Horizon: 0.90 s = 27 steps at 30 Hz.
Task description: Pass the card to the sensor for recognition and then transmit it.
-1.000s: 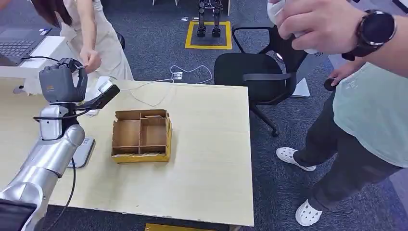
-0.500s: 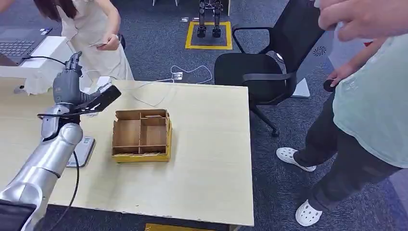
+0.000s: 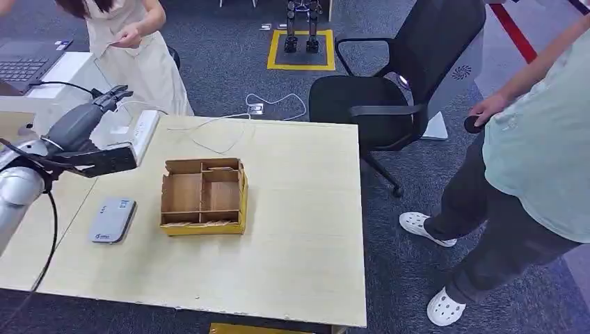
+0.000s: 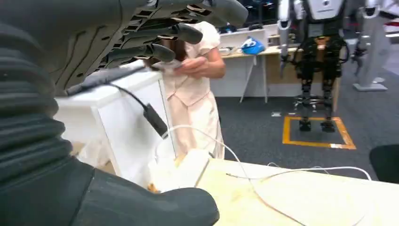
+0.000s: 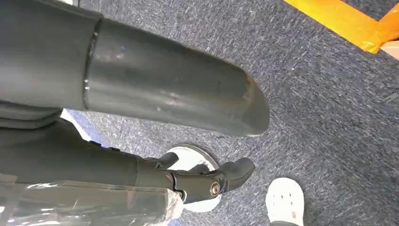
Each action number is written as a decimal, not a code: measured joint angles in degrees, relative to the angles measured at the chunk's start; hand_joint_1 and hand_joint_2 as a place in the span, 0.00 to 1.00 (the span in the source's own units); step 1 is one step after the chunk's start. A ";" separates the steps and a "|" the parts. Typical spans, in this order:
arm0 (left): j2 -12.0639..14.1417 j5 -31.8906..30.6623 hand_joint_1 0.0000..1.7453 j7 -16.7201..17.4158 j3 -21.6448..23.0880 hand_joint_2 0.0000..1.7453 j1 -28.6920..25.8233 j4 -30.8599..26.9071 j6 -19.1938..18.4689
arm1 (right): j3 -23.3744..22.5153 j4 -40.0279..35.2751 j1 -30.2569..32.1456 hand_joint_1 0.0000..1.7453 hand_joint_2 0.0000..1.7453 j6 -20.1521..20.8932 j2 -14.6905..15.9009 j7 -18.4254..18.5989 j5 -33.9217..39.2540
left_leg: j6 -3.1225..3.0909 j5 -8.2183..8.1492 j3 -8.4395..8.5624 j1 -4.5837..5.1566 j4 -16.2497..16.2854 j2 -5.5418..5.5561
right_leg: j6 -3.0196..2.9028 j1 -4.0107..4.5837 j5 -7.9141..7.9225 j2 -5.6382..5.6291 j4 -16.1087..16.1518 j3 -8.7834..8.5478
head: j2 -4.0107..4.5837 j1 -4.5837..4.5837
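Head view: left hand (image 3: 87, 122) sits at about 10 o'clock over the counter (image 3: 292, 229), fingers stretched out and apart toward the person in the pale dress (image 3: 136, 49) at 11 o'clock, nothing in it. The card (image 3: 111, 43) looks to be a thin light thing in that person's hands, well apart from the robot's fingers; too small to be sure. The grey sensor (image 3: 111, 219) lies flat at 9 o'clock, just beside the cardboard box (image 3: 204, 196) mid-counter. Left wrist view has the same person holding a small flat thing at chest height beyond the dark fingers (image 4: 160, 42). Right hand (image 5: 207, 181) hangs over the carpet; cannot tell if its fingers are apart or closed. Risks, as a guess: the task looks near done with the card already given over, so the worry is the arm coming back. The loose white cable (image 3: 216, 132) and power strip (image 3: 142, 132) lie just to the right of the hand and could snag or get dragged. A low sweep could knock the sensor or box. A second person (image 3: 536, 153) stands at 3 o'clock, close to the counter edge.
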State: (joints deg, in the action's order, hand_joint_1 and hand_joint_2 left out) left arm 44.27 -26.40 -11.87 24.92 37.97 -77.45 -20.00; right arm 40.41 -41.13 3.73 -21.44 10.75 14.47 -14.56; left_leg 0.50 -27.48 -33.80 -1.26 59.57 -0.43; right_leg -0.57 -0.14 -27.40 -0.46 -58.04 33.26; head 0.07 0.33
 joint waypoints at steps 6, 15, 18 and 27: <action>7.01 2.41 0.00 0.02 2.32 1.00 0.14 -5.83 -1.90 | -0.74 0.20 -0.02 0.00 0.00 -0.02 -0.02 -0.57 -0.37 | 0.02 0.02 -0.03 0.01 0.00 0.00 | 0.00 -0.01 0.02 0.02 0.00 -0.03 | 0.00 0.00; 20.45 8.41 0.00 0.55 4.68 1.00 -2.82 -17.83 -3.19 | -2.19 0.55 0.02 0.00 0.00 0.15 -0.04 -0.72 -1.18 | 0.05 0.00 -0.03 0.03 -0.01 -0.02 | -0.03 -0.02 0.03 0.00 0.01 0.01 | 0.00 0.00; 23.54 9.13 0.00 1.53 5.00 1.00 -6.84 -21.33 -1.31 | -2.82 0.55 0.04 0.00 0.00 0.31 -0.07 -0.55 -1.81 | 0.05 0.00 -0.03 0.03 -0.02 0.01 | -0.02 -0.02 0.00 0.01 0.01 0.01 | 0.00 -0.02; 24.71 5.43 0.00 2.38 3.97 1.00 -17.74 -26.68 2.60 | -4.48 0.52 0.42 0.00 0.00 1.27 -0.61 0.13 -3.30 | 0.05 0.01 -0.02 0.04 -0.02 0.04 | -0.01 -0.03 0.01 0.07 0.01 -0.03 | 0.00 0.00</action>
State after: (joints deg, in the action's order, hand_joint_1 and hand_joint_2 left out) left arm 68.98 -20.97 -9.49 28.89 20.23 -104.13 -17.40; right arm 35.93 -40.61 4.15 -20.17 10.14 14.60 -17.85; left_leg 0.55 -27.47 -33.82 -1.23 59.56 -0.38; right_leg -0.58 -0.17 -27.38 -0.39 -58.03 33.23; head 0.07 0.33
